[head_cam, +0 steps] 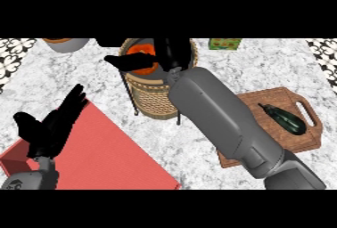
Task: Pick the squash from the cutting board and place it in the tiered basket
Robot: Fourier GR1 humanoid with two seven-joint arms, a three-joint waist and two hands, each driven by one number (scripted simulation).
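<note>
Squash (141, 60): orange and rounded, inside the top tier of the basket, under my right hand; only parts of it show, so I cannot tell its long axis or which way it points.
Right hand (158, 55): black, over the basket's upper tier, open, thumb stretched out over the squash, hiding part of it.
Right forearm (217, 120): smooth grey, running diagonally from the lower right up to the basket, crossing the board's left edge.
Tiered basket (153, 95): woven wicker, tan, round, on thin dark legs, standing on the counter between the mat and the board.
Cutting board (289, 129): brown wood, rectangular, handle slot at its far right corner, lying at the right.
Dark vegetable (286, 119): glossy, dark green, elongated, lying diagonally on the board, stem end toward the upper left.
Left hand (49, 124): black, over the red mat, fingers straight and spread, pointing up, holding nothing.
Red mat (112, 156): flat, finely ribbed, lower left.
Counter (85, 80): white-grey marble, mottled.
</note>
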